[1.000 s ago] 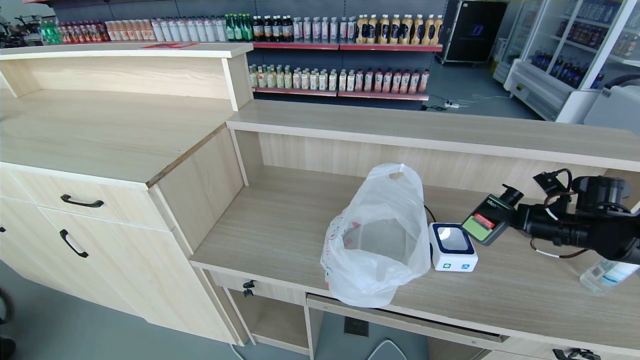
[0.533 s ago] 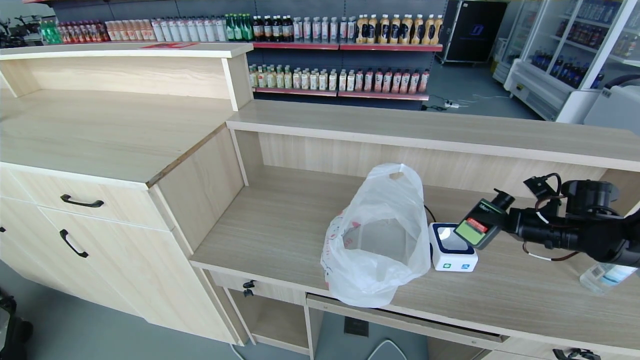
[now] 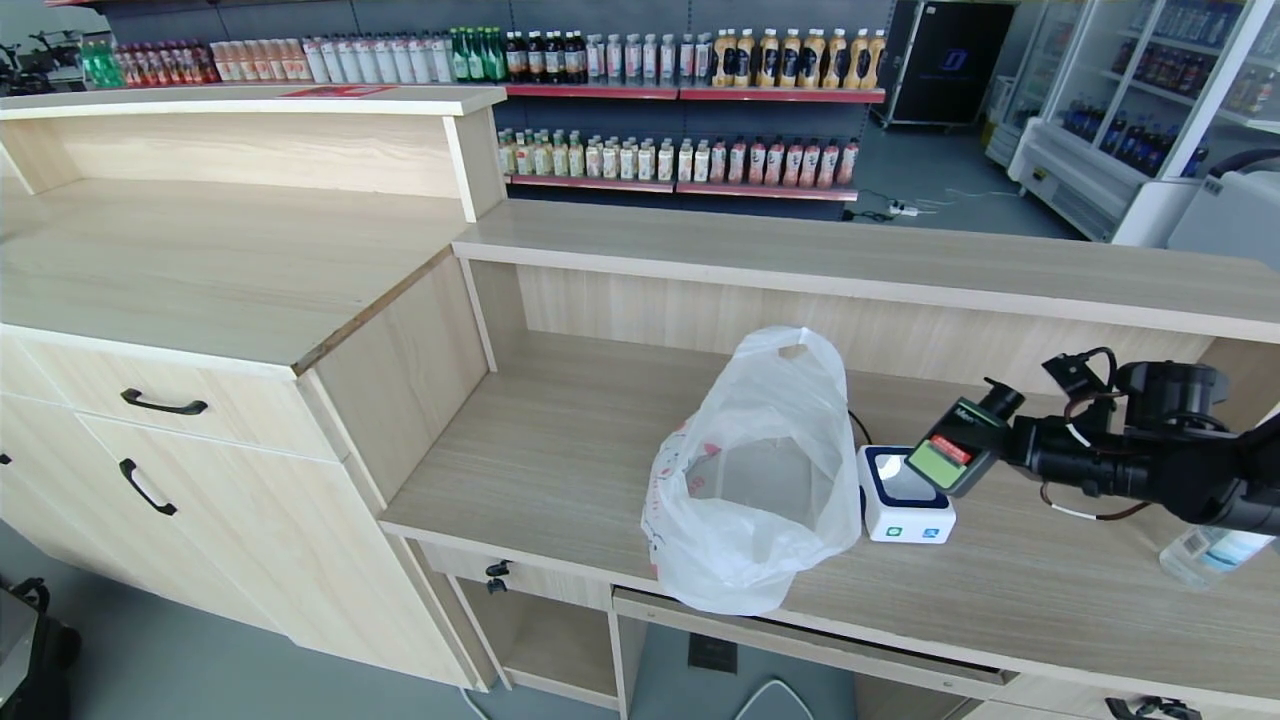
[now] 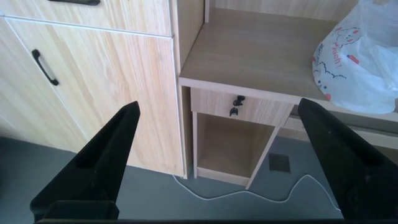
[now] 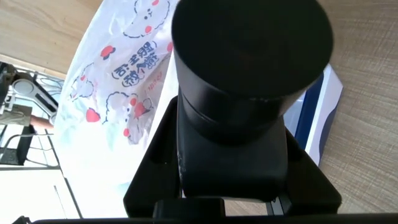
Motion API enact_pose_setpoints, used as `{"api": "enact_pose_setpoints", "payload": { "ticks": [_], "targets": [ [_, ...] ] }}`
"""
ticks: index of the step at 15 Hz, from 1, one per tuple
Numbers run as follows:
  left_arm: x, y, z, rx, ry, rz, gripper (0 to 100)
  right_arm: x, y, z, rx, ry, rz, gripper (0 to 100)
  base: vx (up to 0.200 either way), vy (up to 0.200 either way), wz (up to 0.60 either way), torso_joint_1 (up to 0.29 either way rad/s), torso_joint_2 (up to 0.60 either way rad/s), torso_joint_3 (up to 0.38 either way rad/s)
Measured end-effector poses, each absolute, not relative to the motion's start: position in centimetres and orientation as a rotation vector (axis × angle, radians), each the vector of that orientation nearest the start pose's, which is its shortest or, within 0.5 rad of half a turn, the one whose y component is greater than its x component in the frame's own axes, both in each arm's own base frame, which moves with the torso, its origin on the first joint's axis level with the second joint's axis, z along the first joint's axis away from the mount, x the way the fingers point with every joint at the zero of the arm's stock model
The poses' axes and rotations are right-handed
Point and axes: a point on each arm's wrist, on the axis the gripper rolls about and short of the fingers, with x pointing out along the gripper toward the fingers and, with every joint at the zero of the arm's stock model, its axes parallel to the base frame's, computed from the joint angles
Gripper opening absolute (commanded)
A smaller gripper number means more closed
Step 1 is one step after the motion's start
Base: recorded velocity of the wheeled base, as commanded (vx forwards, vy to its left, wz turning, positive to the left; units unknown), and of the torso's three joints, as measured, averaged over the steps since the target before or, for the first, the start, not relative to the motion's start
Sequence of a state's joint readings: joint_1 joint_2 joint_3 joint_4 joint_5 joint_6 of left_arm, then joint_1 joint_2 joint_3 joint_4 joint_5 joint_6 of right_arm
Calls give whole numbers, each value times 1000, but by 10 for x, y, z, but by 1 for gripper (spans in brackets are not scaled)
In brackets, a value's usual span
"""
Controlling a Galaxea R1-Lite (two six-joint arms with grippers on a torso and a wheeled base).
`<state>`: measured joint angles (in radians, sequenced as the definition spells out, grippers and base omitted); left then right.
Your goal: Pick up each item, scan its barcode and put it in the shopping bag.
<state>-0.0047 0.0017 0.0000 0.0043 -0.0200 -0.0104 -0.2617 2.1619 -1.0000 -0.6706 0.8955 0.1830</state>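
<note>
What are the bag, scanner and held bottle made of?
Bag: thin translucent white plastic film, crumpled and see-through.
Scanner: hard glossy white plastic casing, with a dark glass-like window on top.
Bottle: dark and smooth with a printed green label, probably plastic; glass can't be ruled out.

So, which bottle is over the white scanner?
The dark bottle with the green label, held in the right gripper; the clear plastic bottle rests on the wooden counter.

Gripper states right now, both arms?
Left gripper: open, holding nothing.
Right gripper: closed on a dark bottle with a green label.
</note>
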Motion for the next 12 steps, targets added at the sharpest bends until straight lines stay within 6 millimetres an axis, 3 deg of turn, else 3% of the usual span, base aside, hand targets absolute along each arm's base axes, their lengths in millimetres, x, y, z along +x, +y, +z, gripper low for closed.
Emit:
{"api": "enact_pose_setpoints", "payload": {
  "ticks": [12],
  "targets": [
    [-23, 0, 75, -10, 6, -24, 100, 391, -77, 71, 427, 452, 613, 0, 0, 0, 0, 0, 0, 0]
  ]
}}
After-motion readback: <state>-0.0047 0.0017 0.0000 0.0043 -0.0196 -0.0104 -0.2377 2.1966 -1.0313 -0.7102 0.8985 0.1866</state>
